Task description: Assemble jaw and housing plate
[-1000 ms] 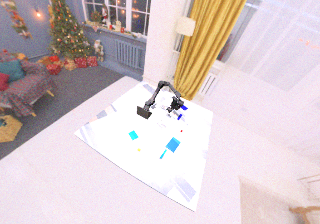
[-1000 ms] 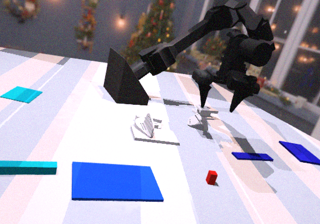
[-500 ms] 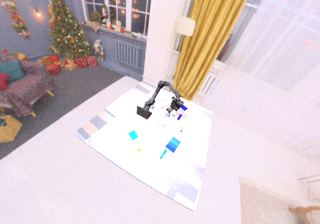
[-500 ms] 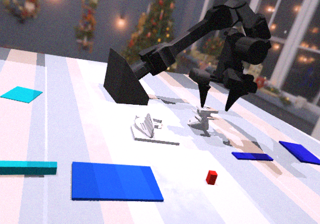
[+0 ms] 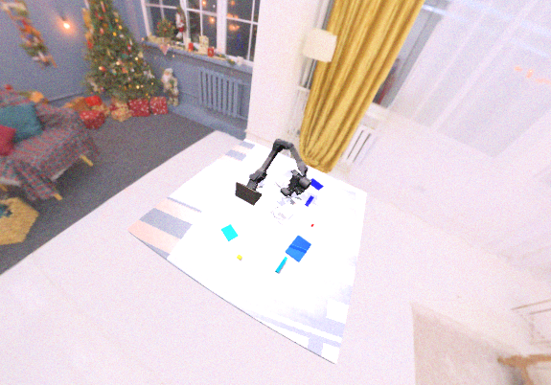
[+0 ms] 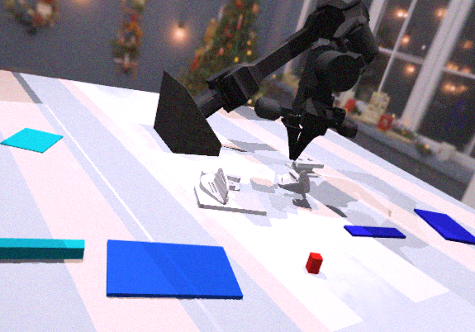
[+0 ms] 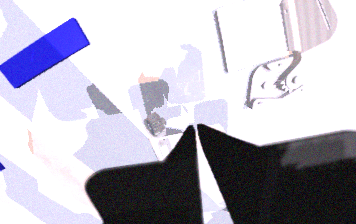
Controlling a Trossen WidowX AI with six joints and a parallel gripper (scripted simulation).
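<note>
A white base point(image 6: 236, 208) point(image 7: 245, 35) carries one upright white jaw point(image 6: 216, 187) point(image 7: 312, 25). The free pin cannot be made out. The loose white jaw point(image 6: 293, 181) stands apart from the base, below and in front of the fingertips in the exterior view. A flat white piece point(image 6: 312, 166), seemingly the housing plate, lies behind it. My gripper point(image 6: 293, 158) point(image 7: 195, 129) points down just above these pieces, its fingertips almost together. Nothing shows between them. In the wrist view the black fingers hide the area beneath them.
A dark blue bar point(image 5: 309, 200) point(image 6: 374, 232) point(image 7: 45, 52) and dark blue tile point(image 5: 316, 184) point(image 6: 447, 227) lie nearby. Also present are a red block point(image 5: 312, 225) point(image 6: 314, 263), blue plate point(image 5: 298, 248) point(image 6: 166, 270), teal bar point(image 5: 281, 264) point(image 6: 30, 249), cyan tile point(image 5: 229, 233) point(image 6: 31, 140) and yellow block point(image 5: 240, 258).
</note>
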